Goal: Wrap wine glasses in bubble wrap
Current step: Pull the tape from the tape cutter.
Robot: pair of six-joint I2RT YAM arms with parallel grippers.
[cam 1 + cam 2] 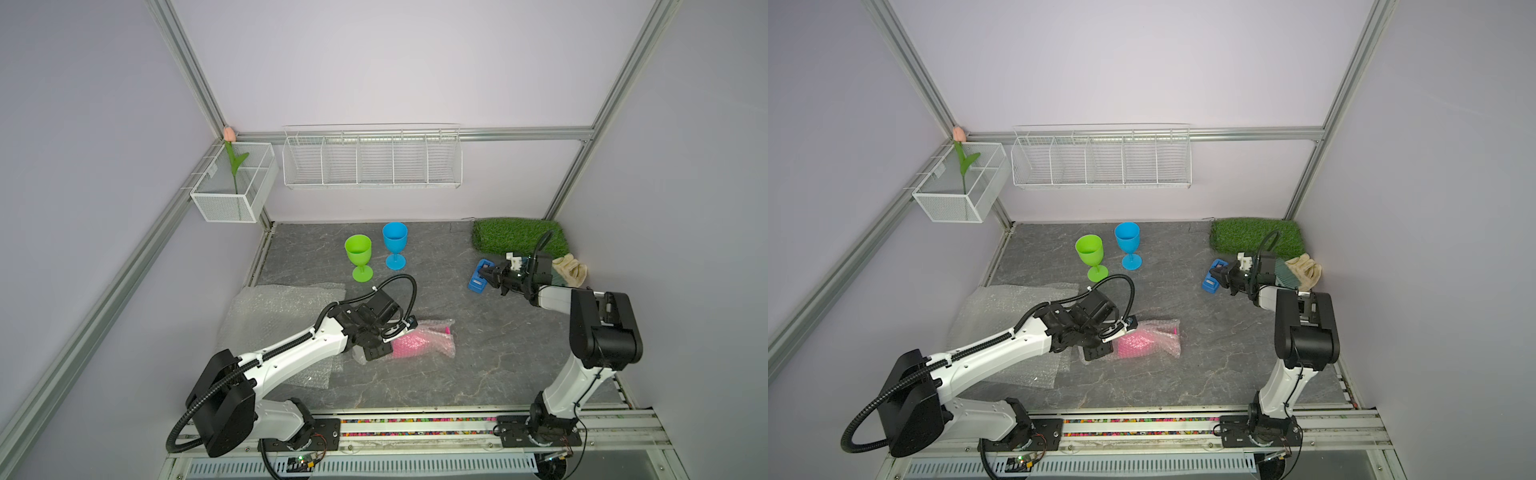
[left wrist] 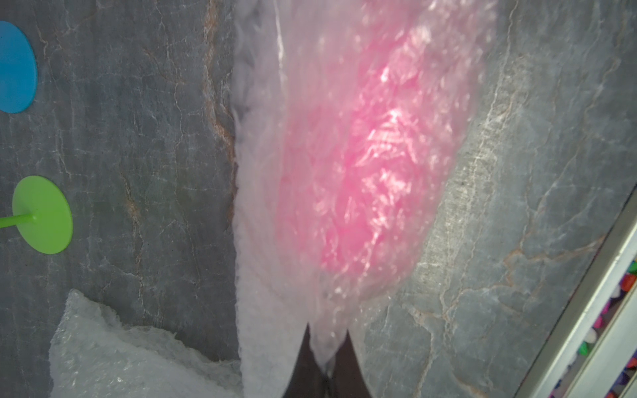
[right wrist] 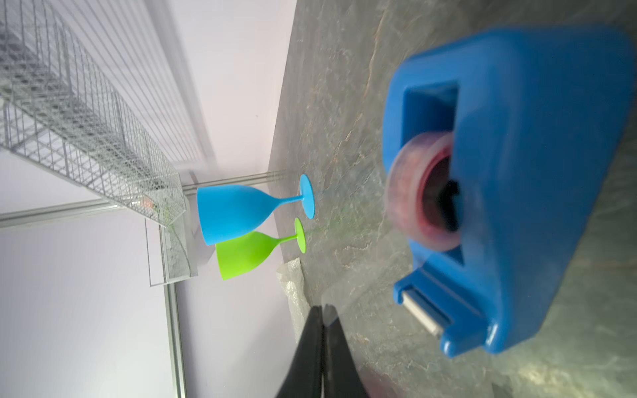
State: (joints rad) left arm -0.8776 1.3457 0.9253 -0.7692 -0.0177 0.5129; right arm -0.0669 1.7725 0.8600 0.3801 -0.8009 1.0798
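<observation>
Top views: the magenta pink plastic goblet (image 1: pixel 409 345) lay on its side on the grey stone-look desk (image 1: pixel 498 365), rolled in one clear bubble wrap sheet (image 1: pixel 442 347), robot-side of the upright lime green plastic goblet (image 1: pixel 358 253). The sky blue plastic goblet (image 1: pixel 395 245) stood just beside the green one. Loose bubble wrap sheets (image 1: pixel 1000 307), maybe two, lay near it.

Left wrist: the left hand (image 2: pixel 325 361) was closed, pinching the wrap's twisted end.

Right wrist: the right hand (image 3: pixel 324 320) was closed, apparently empty, just beside the one blue plastic tape dispenser (image 3: pixel 510 193), well apart from the green goblet.

Three goblets: one wrapped, two bare. The step looked like securing the first wrap. Next move probably needs tape brought over.
</observation>
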